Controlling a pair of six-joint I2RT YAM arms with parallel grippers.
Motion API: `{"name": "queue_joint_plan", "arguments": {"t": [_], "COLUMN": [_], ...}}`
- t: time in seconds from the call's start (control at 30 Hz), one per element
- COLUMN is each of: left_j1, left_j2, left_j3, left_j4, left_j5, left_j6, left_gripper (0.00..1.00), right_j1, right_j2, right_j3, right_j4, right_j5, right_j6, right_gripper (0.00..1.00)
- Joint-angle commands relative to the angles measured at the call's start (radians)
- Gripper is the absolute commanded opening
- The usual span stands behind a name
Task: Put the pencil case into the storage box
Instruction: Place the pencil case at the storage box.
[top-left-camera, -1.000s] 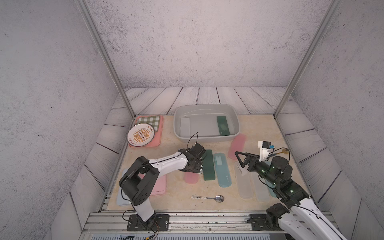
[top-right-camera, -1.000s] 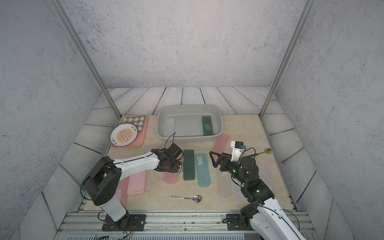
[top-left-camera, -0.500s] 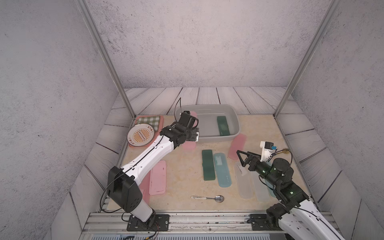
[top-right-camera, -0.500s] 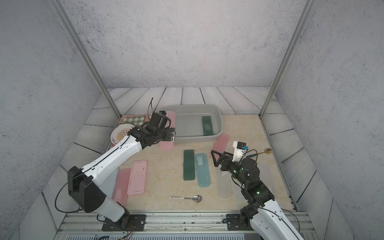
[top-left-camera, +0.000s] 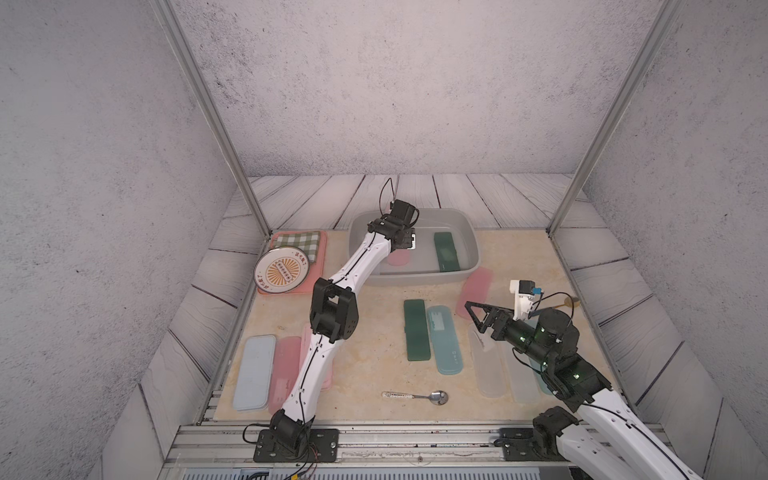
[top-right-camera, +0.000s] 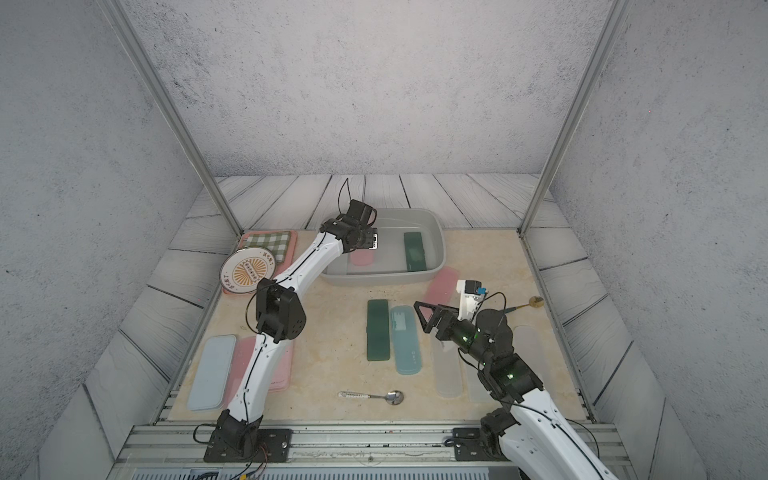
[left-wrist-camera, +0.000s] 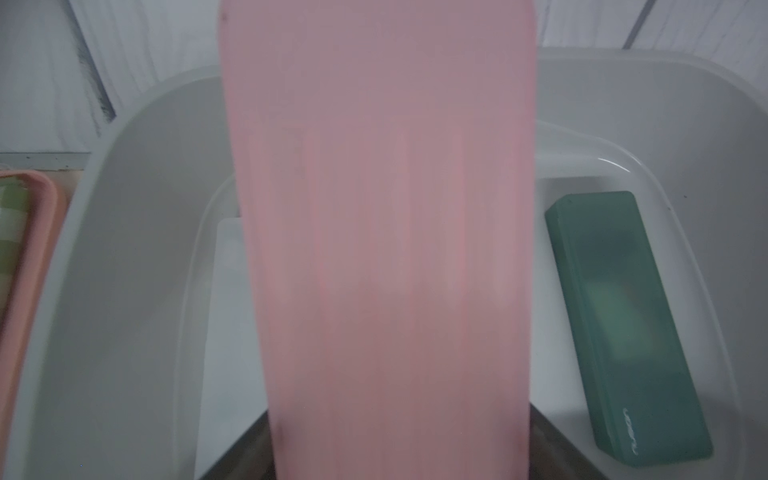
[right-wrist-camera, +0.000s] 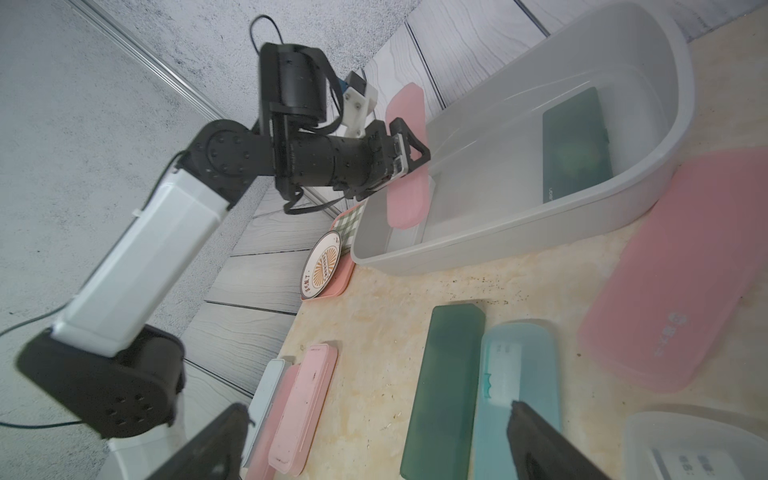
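Counter (top-left-camera: 370, 365): one; at least eight cases lie flat on it, some partly hidden.
Storage box (top-left-camera: 419, 277): one, far middle; inside lie two, a green case (top-left-camera: 446, 251) and a whitish case (left-wrist-camera: 228, 332).
Pencil case (right-wrist-camera: 405, 199): pink, held over the box's left part; long axis runs from near wall to far wall, parallel to the green case.
Left hand (right-wrist-camera: 405, 162): clamps it across the middle.
Right hand (top-left-camera: 476, 318): jaws wide apart, holding nothing.

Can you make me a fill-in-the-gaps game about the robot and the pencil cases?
The left end effector holds a ____ pencil case over the storage box.
A dark ____ case lies inside the box.
The right end effector has its jaws wide ____.
At the front of the table lies a metal ____.
Missing words: pink, green, open, spoon.
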Motion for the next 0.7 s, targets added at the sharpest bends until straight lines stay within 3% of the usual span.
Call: {"name": "queue_joint_plan", "arguments": {"t": [0.0, 0.2, 0.5, 0.57, 0.63, 0.67], "left_j1": [0.011, 0.011, 0.015, 0.016, 0.019, 0.02], "left_j2": [0.076, 0.051, 0.074, 0.08, 0.082, 0.083], "left_j3": [0.127, 0.031, 0.021, 0.021, 0.02, 0.02], "left_j4": [-0.231, -0.218, -0.195, -0.186, -0.177, -0.173], "left_j5": [0.034, 0.055, 0.072, 0.076, 0.077, 0.076], "left_j6": [-0.019, -0.023, -0.004, -0.007, -0.006, -0.005], "left_gripper": [0.73, 0.77, 0.83, 0.86, 1.0, 1.0], "right_j1": [0.003, 0.004, 0.003, 0.004, 0.004, 0.004], "right_j2": [-0.022, -0.014, -0.004, -0.009, -0.015, -0.018], "right_j3": [-0.001, -0.02, -0.034, -0.034, -0.034, -0.035], "right_j4": [0.03, 0.066, 0.107, 0.103, 0.1, 0.095], "right_j5": [-0.007, -0.011, -0.016, -0.014, -0.013, -0.012], "right_j6": [0.012, 0.026, 0.053, 0.053, 0.051, 0.05], "right_gripper": [0.98, 0.98, 0.98, 0.98, 0.98, 0.98]}}
